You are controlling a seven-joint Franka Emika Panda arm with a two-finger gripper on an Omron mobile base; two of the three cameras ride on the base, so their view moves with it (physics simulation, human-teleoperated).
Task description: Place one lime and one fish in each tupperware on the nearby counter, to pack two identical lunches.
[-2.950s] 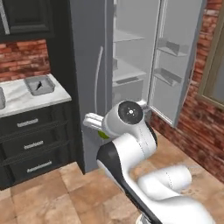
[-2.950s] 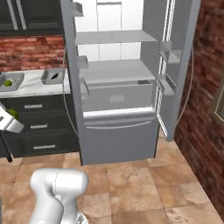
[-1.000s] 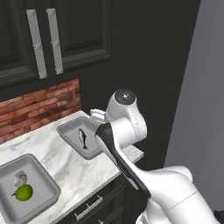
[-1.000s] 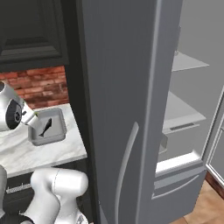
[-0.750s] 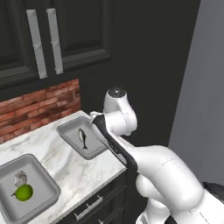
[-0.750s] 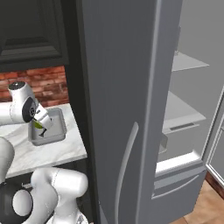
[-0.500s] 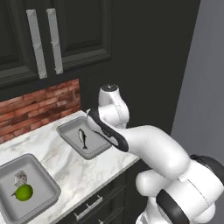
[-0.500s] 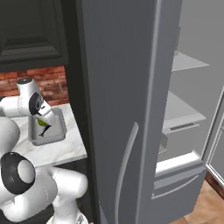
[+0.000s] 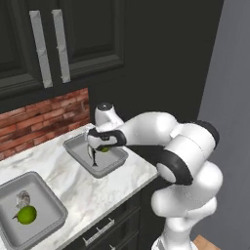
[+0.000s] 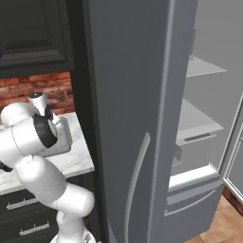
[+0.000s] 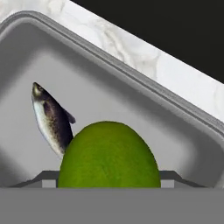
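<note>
Two grey tupperware trays sit on the marble counter (image 9: 73, 188). The nearer tupperware (image 9: 49, 222) holds a lime (image 9: 27, 215) and a pale fish (image 9: 22, 197). The farther tupperware (image 9: 114, 163) holds a dark fish (image 9: 93, 157). My gripper (image 9: 101, 147) hangs low over that farther tray, shut on a second lime (image 9: 104, 149). In the hand view this lime (image 11: 109, 155) sits between my fingers, just above the tray floor, with the fish (image 11: 52, 122) lying beside it and the tray rim (image 11: 131, 76) beyond.
A brick backsplash (image 9: 39, 122) and black upper cabinets (image 9: 73, 39) stand behind the counter. Black drawers (image 9: 105, 229) lie below it. The grey fridge door (image 10: 133, 118) rises to the right, with open fridge shelves (image 10: 199, 118) past it.
My arm has stretched forward and down from above the counter's edge, bringing the held lime low over the farther tray. The trays and their contents have stayed put.
</note>
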